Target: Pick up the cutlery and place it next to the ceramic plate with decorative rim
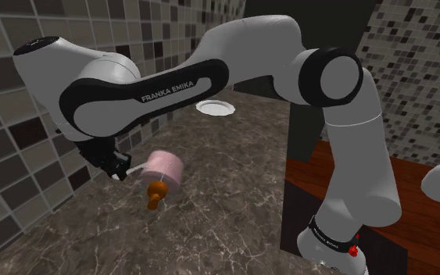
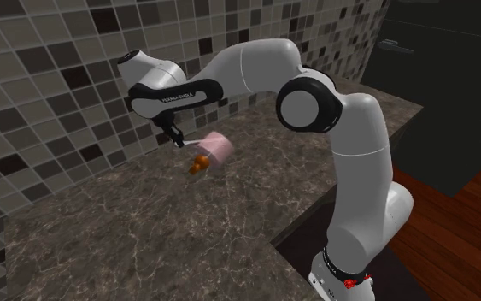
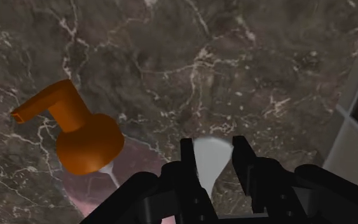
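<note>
Wrist view: my gripper (image 3: 213, 144) is clamped on the white cutlery (image 3: 210, 164), its long axis running back between my fingers. The plate (image 1: 215, 106) lies well apart, on the pink bottle's (image 1: 164, 167) side of me.

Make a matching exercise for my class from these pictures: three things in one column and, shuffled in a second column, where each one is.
Things
1. white cutlery piece
2. pink bottle with orange pump
3. white plate

Places
A. lying on its side on the marble counter
B. far along the counter, apart from the bottle
C. clasped between the black fingers of the gripper

Pairs: 1-C, 2-A, 3-B
</note>
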